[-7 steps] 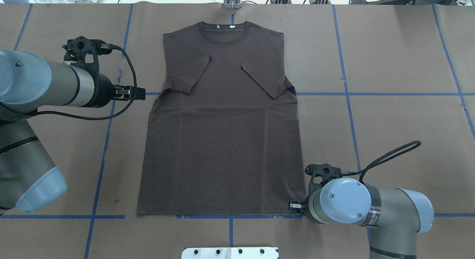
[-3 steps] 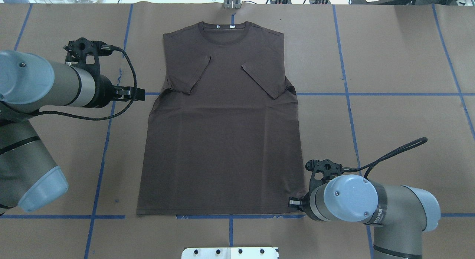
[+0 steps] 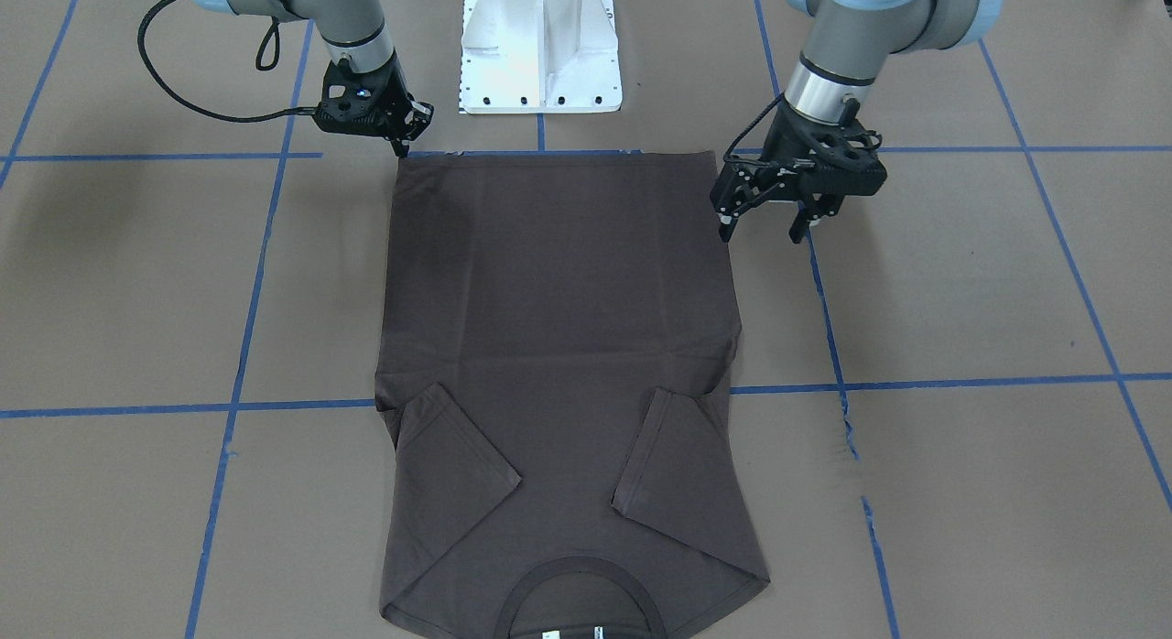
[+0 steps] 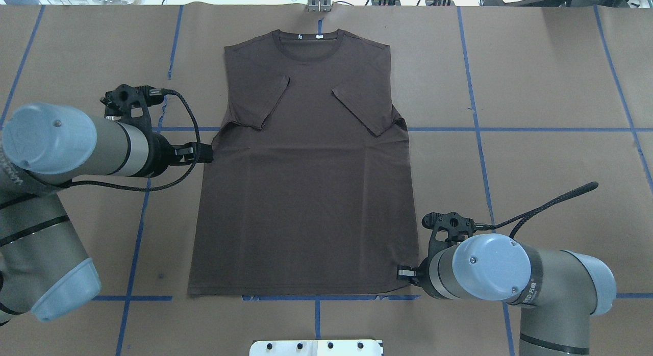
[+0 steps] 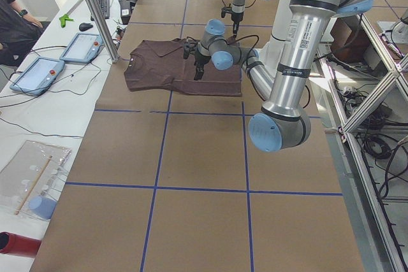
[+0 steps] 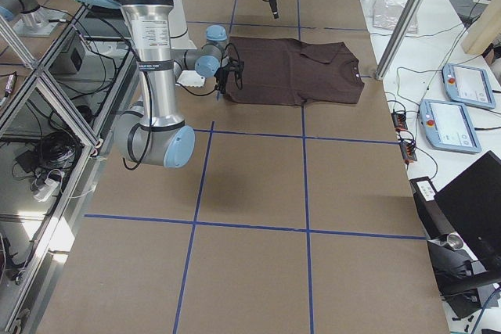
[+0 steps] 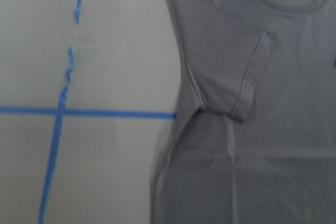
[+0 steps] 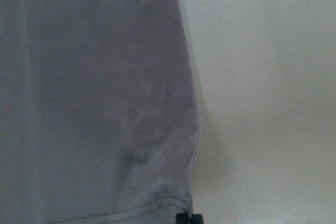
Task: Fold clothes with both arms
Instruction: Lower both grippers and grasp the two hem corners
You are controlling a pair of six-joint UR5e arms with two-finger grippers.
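The dark brown T-shirt (image 4: 306, 203) lies flat on the paper-covered table (image 4: 535, 80), collar away from the robot, both sleeves folded inward. The left gripper (image 3: 762, 227) hangs wide open and empty just beside its side edge. The right gripper (image 3: 401, 146) is at the near hem corner; it is shut and pinches the cloth there.

Brown paper-covered counter (image 4: 535, 65), gridded with blue tape (image 4: 510, 129). White bolted pedestal (image 3: 540, 44) at one edge, silver post (image 5: 95, 7) opposite. Tablets (image 5: 81, 47) on white side counter.
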